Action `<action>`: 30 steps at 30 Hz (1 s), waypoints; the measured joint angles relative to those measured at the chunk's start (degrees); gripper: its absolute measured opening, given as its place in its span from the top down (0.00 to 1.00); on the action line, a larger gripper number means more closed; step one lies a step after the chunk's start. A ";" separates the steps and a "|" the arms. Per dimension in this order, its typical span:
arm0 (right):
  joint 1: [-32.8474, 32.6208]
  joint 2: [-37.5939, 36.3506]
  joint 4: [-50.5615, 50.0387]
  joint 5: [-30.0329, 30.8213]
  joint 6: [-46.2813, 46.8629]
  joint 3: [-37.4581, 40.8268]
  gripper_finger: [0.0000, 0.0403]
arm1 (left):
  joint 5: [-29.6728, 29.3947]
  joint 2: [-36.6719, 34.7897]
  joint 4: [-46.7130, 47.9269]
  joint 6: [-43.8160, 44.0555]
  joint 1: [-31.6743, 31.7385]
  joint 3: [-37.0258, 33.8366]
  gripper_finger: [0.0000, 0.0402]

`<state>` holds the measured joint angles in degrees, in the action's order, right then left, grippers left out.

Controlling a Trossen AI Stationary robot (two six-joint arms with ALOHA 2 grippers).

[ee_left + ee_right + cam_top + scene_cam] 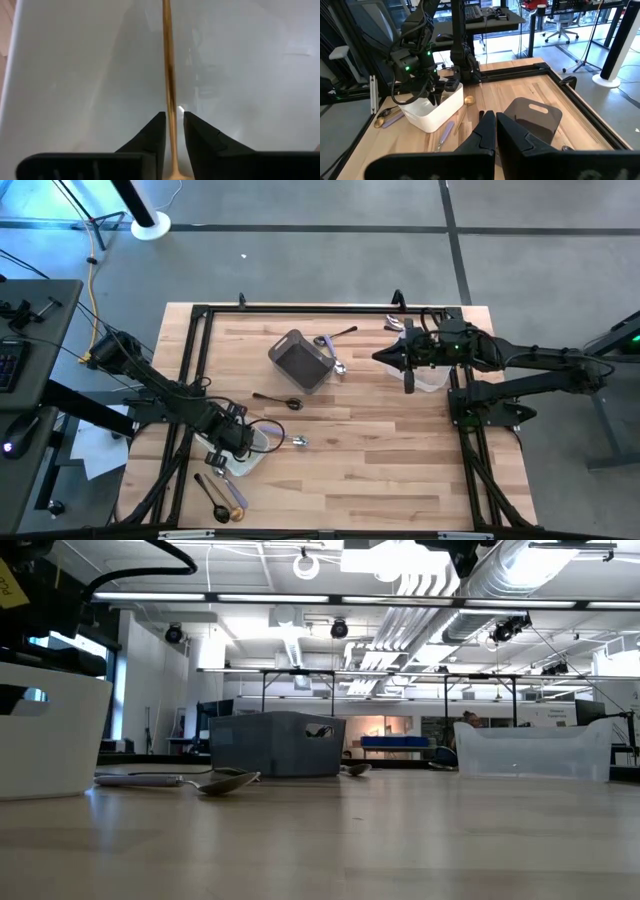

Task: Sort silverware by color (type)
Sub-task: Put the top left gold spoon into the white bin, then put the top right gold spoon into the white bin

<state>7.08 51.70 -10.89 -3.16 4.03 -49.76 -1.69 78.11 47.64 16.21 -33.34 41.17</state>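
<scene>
**High view: three containers, cutlery part sorted**

High view, item by item: white tray [252,457] at the near left of the table [380,470], left gripper [238,442] lowered into it; left wrist view shows a gold handle [169,75] standing between the fingers [150,135], which are slightly apart with narrow gaps either side of it, white tray floor behind; whether the handle's far end rests on the floor cannot be told.

Grey bin [300,361] near table centre, tilted; contents not visible; a black spoon and a lilac-handled silver spoon [335,352] lie just beside it on the right side.

Clear tub [428,375] at the far right, under the right gripper [386,357], whose fingers are pressed together on nothing; tub contents cannot be made out.

Loose on the table: black spoon [278,399] between bin and tray; silver spoon [296,442] just beside the tray; black, gold and lilac-handled pieces [222,496] grouped at the near edge by the tray.

Writing: none legible on any container.
</scene>
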 joint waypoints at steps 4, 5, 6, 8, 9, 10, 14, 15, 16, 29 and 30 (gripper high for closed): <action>0.00 0.00 0.00 0.00 0.00 0.00 1.00 | 0.00 0.00 0.00 0.02 0.00 0.00 0.80; 0.00 0.00 0.02 0.00 0.00 0.00 1.00 | 0.02 0.00 0.02 0.04 0.00 0.00 0.80; 0.00 0.00 0.02 0.00 0.00 0.00 1.00 | 0.25 0.00 0.02 0.09 0.00 0.00 0.79; 0.00 0.00 0.00 0.00 0.00 0.00 1.00 | 1.33 0.00 0.04 0.11 0.00 0.00 0.78; 0.00 0.00 0.02 0.00 0.00 0.00 1.00 | 2.04 0.00 0.07 0.13 0.00 0.00 0.77; 0.00 0.00 0.02 0.00 0.00 0.00 1.00 | 2.99 0.00 0.05 0.14 0.00 0.00 0.77; 0.02 0.00 0.02 0.00 0.00 0.00 1.00 | 5.31 0.00 0.21 1.20 0.00 0.00 0.77; 0.00 0.00 0.02 0.00 0.00 0.00 1.00 | 5.76 -0.13 0.42 1.65 0.00 0.02 0.78; 0.00 0.00 0.02 0.00 -0.01 0.00 1.00 | 6.20 -0.37 0.70 2.20 0.00 0.02 0.79; 0.00 0.00 0.40 0.00 -0.02 0.00 1.00 | 2.39 -12.83 2.04 7.55 2.31 6.78 0.99; 0.00 0.00 0.41 0.00 -0.02 0.00 1.00 | 1.19 -14.11 1.86 8.47 2.40 7.06 0.99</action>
<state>7.07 51.70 -10.48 -3.16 4.01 -49.76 -0.50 63.99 49.49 24.68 -30.95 48.23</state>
